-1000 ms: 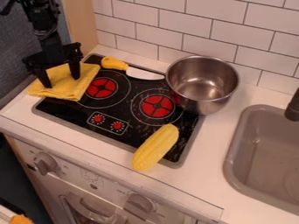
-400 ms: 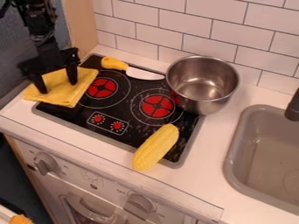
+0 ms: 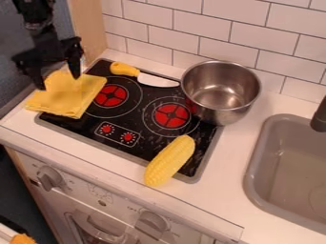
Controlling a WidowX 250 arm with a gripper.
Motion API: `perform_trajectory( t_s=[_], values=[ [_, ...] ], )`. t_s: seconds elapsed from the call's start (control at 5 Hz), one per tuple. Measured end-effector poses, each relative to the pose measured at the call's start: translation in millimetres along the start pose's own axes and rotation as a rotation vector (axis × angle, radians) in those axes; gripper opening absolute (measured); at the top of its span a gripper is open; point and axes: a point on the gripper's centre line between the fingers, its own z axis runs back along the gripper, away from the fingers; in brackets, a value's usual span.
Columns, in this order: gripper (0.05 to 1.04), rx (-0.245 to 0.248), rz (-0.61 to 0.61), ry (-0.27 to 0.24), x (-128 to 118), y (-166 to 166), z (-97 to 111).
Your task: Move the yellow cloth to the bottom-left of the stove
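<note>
Oven front [image 3: 121, 209]: faint print around knobs, too small to read. Black stovetop [image 3: 149, 145]: white dial marks ringing two red printed knobs [image 3: 128, 137]. Sink [image 3: 251, 164] at right. Metal pot [image 3: 219, 95] on stovetop's far right. Black gripper [image 3: 58, 83] over far part of yellow cloth [image 3: 68, 97], fingers apart. Cloth lies across stovetop's left edge, toward near-left corner. Corn cob [image 3: 169, 161] overlaps near edge, right part. Yellow-handled knife [image 3: 143, 75] along far side.
</note>
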Motion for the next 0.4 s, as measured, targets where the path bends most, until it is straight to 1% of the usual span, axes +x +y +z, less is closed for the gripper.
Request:
perform_trajectory(
  t_s=[0.2, 0.4],
  values=[
    [1.001, 0.03, 0.005, 0.023, 3.1, 1.4, 19.0],
    [1.001, 0.109, -0.028, 0.062, 15.8, 3.2, 43.5]
  ],
)
